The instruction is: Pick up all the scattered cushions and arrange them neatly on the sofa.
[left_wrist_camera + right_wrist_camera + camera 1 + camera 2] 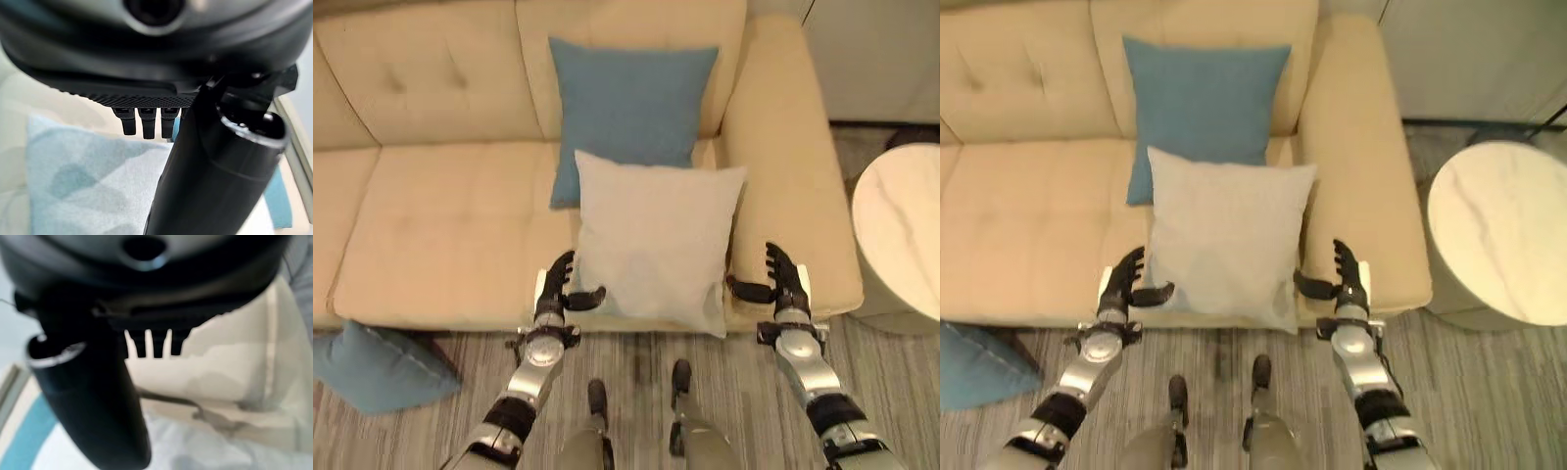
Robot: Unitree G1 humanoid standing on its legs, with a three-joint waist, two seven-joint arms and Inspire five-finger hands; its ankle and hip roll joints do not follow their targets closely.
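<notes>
Left eye view: a white cushion (654, 240) is seen lying on the seat of the beige sofa (440, 235), its upper edge overlapping a blue cushion (628, 103) that is propped against the backrest. The white cushion is flanked by both hands. The left hand (555, 286) is held just beside its lower left corner, the right hand (785, 278) just beside its lower right corner; both are kept released, fingers straight, nothing grasped. Another blue cushion (374, 364) is left on the floor (636, 357), well apart, and a round white side table (898, 230) is seen beside the sofa's arm.
</notes>
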